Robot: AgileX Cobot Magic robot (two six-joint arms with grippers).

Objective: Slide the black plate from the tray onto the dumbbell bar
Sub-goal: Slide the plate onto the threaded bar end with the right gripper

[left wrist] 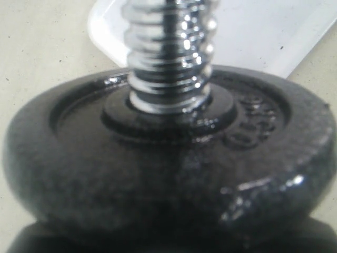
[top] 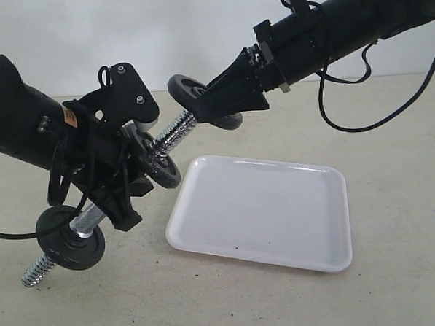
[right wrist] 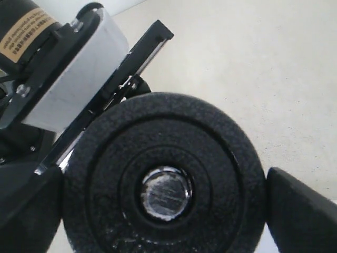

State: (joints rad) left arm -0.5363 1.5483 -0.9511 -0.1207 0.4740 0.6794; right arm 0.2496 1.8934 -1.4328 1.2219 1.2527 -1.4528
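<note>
Right pincer [top: 213, 103] spread wide, clamping the rim of the round black cast-iron plate [right wrist: 168, 118]: pebbly finish, raised hub. Plate is airborne at 11 o'clock of the white plastic tray [top: 263, 204]. Tip of the coarse-threaded chrome dumbbell bar [top: 178, 132] shows in its hole. Left pincer [top: 117, 194] narrow, gripping the bar.

Plain white wall [top: 196, 33], beige speckled tabletop [top: 399, 292], soft even light
</note>
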